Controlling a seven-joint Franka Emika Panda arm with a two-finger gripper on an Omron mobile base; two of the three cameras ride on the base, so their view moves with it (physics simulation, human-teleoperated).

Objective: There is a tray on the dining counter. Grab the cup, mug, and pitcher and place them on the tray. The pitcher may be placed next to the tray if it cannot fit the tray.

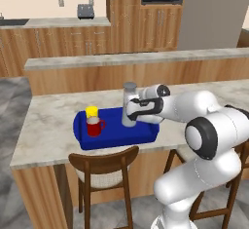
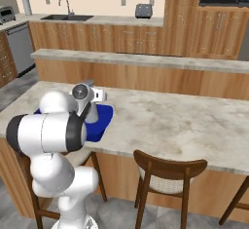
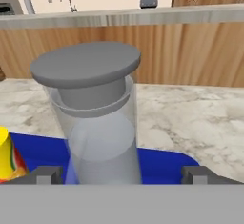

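The grey pitcher (image 1: 129, 104) stands upright on the right half of the dark blue tray (image 1: 116, 136), which lies on the dining counter (image 1: 48, 125). My gripper (image 1: 133, 110) reaches in from the right at the pitcher's lower body. In the hand view the pitcher (image 3: 102, 137) fills the middle, and my fingertips (image 3: 47, 174) stand wide on either side of it, open, with a gap on the right side. The yellow cup (image 1: 91, 111) and the red mug (image 1: 94, 126) sit close together on the tray's left end. The cup's (image 3: 8, 158) edge shows at the far left of the hand view.
A raised wooden ledge (image 1: 136, 60) runs behind the counter. A wooden chair (image 1: 104, 167) stands at the front edge under the tray, and another chair (image 2: 168, 174) to the right. Bare counter (image 2: 185, 121) stretches right of the tray. A toaster (image 2: 143, 10) and sink (image 2: 65, 16) sit on the back worktop.
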